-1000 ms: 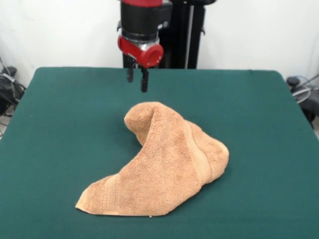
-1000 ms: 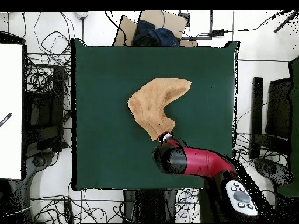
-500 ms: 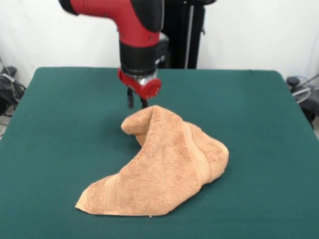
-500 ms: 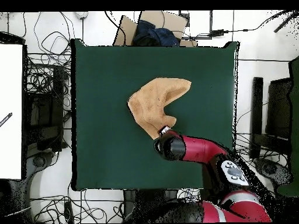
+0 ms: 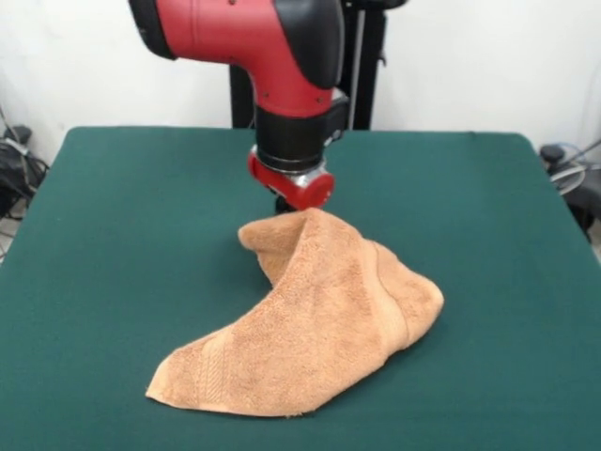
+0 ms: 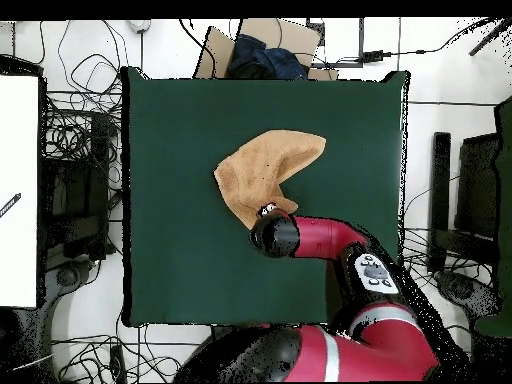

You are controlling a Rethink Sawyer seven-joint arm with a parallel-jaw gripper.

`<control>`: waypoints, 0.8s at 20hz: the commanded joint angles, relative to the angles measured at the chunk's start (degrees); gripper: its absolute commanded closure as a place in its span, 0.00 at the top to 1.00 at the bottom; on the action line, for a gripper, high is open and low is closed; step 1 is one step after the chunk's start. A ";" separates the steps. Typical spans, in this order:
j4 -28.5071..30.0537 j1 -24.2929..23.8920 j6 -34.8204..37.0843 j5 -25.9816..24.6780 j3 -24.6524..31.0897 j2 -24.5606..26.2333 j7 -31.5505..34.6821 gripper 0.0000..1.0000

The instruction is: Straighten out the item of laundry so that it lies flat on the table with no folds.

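Observation:
The item of laundry, an orange-tan towel [image 5: 319, 319], lies crumpled on the green table [image 5: 113, 216] with one part bunched up into a raised peak. A woven band stripe shows near its front left corner. My gripper [image 5: 285, 203] sits right at that peak, its tip hidden behind the cloth and the red wrist flange. In the overhead view the towel [image 6: 268, 168] lies mid-table [image 6: 170, 120] and the gripper [image 6: 266, 210] is over its lower edge, mostly covered by the arm.
Tangled cables [image 6: 80, 140] and equipment surround the table. A cardboard box holding dark cloth [image 6: 262, 52] stands past the table's top edge in the overhead view. A white panel [image 6: 18, 190] is at the left.
The arm has come down and forward from above the table's far part to the towel's raised peak. The peak and the towel's right edge have shifted slightly.

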 commanded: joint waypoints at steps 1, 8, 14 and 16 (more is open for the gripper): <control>-3.17 4.03 4.51 2.68 3.82 -1.20 2.21 0.00; -1.44 5.08 1.80 2.72 2.64 -1.20 3.44 0.00; 0.51 3.72 0.69 2.53 2.74 -1.81 3.35 0.00; 1.02 3.12 0.31 2.47 2.88 -2.07 3.32 0.00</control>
